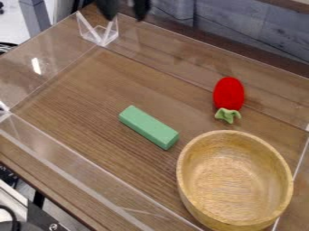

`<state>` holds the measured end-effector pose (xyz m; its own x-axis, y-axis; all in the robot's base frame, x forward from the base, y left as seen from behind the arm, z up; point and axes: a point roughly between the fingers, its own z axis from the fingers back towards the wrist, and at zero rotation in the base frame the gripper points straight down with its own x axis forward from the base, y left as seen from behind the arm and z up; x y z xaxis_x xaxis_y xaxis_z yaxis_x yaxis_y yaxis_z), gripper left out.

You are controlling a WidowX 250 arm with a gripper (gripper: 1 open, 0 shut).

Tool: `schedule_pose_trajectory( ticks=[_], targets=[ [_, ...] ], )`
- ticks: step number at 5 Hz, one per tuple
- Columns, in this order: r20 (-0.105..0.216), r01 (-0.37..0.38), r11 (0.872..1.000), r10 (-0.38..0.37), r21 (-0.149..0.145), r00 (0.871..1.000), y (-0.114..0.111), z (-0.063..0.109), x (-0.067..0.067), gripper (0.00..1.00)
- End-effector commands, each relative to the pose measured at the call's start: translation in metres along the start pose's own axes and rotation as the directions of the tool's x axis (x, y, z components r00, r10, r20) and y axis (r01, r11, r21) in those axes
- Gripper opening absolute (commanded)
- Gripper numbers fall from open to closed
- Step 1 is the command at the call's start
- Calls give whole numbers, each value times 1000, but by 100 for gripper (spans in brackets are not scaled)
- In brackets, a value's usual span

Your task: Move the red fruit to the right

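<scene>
Wood-grain table (85,99) with green block (148,126), red fruit (229,97), wooden bowl (234,179), seemingly clear-walled.

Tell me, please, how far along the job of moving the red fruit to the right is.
Nothing looks done: the red fruit lies untouched on the table, beside the wooden bowl. In hand: the open gripper hovers empty at the top edge, far from the fruit. Left: reaching, grasping and moving it right.
</scene>
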<state>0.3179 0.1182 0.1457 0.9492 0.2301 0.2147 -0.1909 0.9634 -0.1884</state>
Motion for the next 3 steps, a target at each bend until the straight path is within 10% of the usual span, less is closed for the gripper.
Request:
schedule_pose_trajectory(
  ticks=[1,3],
  targets=[
    [41,48,999,-49,21,998,22,0,-1,100],
    [39,70,997,-71,39,997,35,-11,5,100]
  ],
)
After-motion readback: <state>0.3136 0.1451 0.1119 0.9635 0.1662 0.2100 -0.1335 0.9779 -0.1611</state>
